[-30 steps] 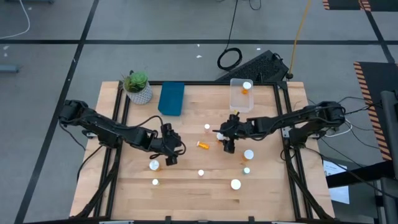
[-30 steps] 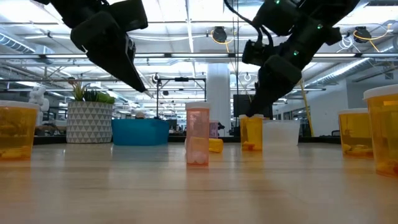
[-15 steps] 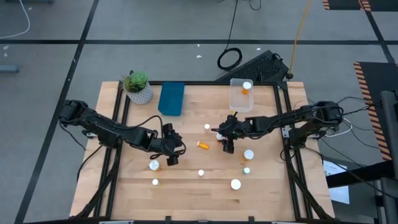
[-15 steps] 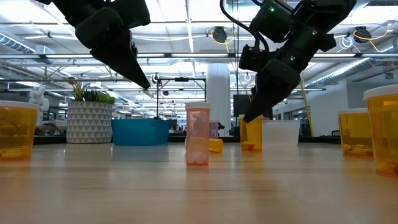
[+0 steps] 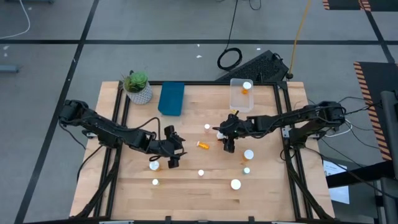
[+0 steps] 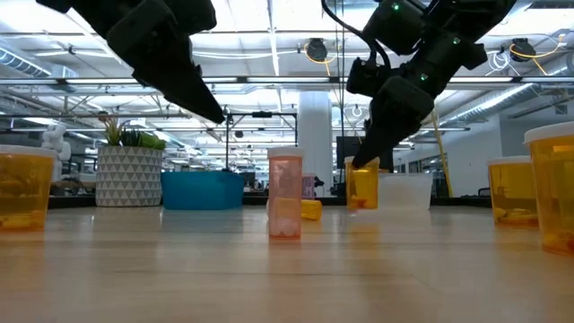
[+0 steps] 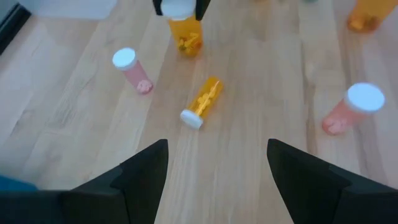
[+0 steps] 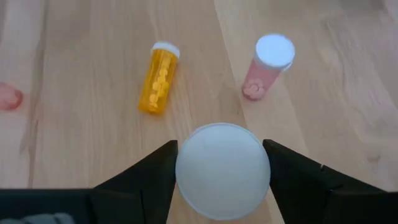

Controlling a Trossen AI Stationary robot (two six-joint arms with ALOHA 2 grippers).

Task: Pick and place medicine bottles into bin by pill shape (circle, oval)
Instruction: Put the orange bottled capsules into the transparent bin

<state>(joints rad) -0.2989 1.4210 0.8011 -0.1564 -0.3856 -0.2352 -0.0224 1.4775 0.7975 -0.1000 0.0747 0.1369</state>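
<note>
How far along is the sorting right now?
Barely started: one bottle in the clear bin. In hand: the right gripper is shut on an orange bottle mid-table. The left gripper hovers open, empty. Left: the tipped orange bottle and about seven upright ones, none in the blue bin.

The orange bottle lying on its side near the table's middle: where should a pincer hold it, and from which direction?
Grip the orange bottle across its round body, coming straight down from above. It lies flat, cap at one end, so the fingers should close across the width. The open left pincer hovers nearby.
</note>
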